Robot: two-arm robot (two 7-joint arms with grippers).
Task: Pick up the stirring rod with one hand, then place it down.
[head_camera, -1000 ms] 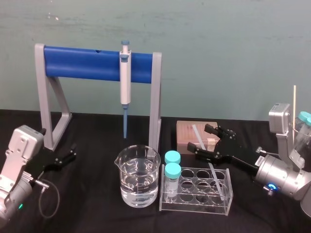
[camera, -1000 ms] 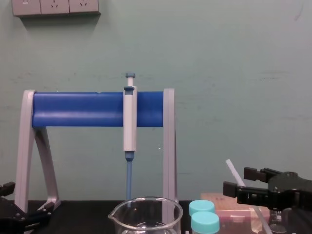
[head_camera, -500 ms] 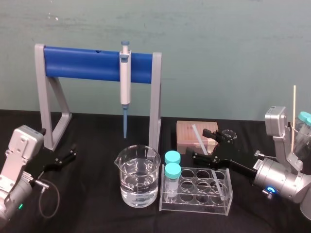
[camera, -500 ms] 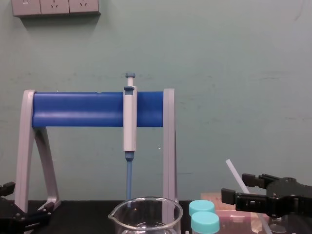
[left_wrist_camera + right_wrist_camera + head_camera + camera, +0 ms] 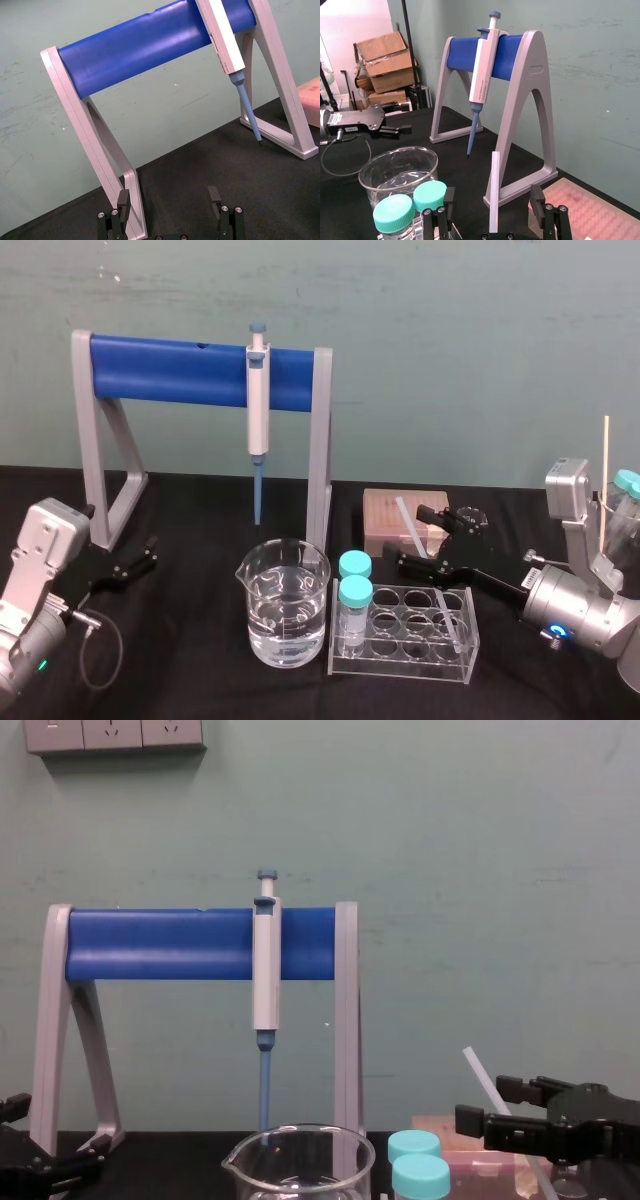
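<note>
The stirring rod (image 5: pixel 404 518) is a thin translucent-white rod that leans in the clear tube rack (image 5: pixel 400 658), its top tilted back and to the left. My right gripper (image 5: pixel 415 538) is open and straddles the rod's upper part. In the right wrist view the rod (image 5: pixel 493 190) stands between the two black fingers (image 5: pixel 536 199) with a gap on each side. From the chest view the rod (image 5: pixel 480 1073) rises just above the right gripper (image 5: pixel 492 1105). My left gripper (image 5: pixel 140 558) rests open near the table's left, nothing between its fingers (image 5: pixel 214 196).
A blue-and-grey stand (image 5: pixel 170 370) holds a pipette (image 5: pixel 258 410) above the table's back. A glass beaker of water (image 5: pixel 283 605) sits in front, next to two teal-capped vials (image 5: pixel 354 592) in the rack. A pink tip box (image 5: pixel 385 515) lies behind the right gripper.
My right gripper has sunk a little and shifted left, so its fingers now sit lower around the rod. The rod and the left arm have not moved.
</note>
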